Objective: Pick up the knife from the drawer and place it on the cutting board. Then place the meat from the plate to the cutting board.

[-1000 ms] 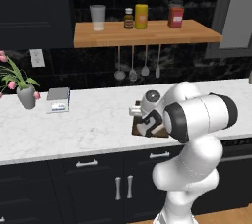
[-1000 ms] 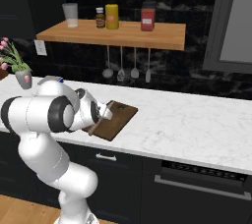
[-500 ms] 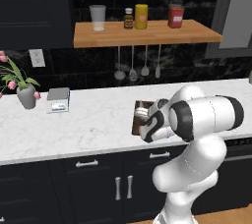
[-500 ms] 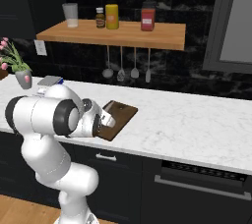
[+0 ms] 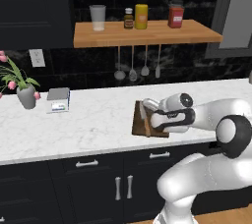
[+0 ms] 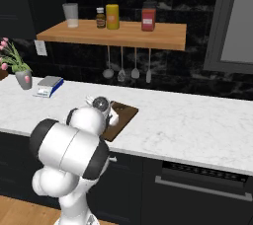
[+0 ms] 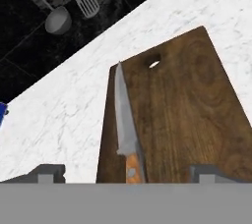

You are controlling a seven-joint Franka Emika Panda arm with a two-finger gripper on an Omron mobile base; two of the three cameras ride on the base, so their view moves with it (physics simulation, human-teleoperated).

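Handle end of the knife (image 7: 127, 130) cut off at the bottom edge in the hand view – only the first bit of tan wood visible; in the left base view, blade and handle both seen beside the arm's hand, and hidden behind the white arm in the right base view. Lying flat on the board (image 7: 189, 115), along the board's left long edge in the hand view, long axis parallel to that edge, tip pointing toward the end with the hanging hole and the dark back wall. Board resting on the marble worktop (image 7: 64, 120), partly covered by the arm in both base views (image 5: 139, 126) (image 6: 121, 118). Pincer (image 7: 125, 173) spread wide – two dark tips (image 7: 48, 173) standing well apart at the bottom of the hand view, one beyond the left long edge of the board, the other over the board, gripping nothing, knife lying free between them. Ladles and a slotted spatula (image 7: 87, 1) hanging on the wall behind, partly cropped.
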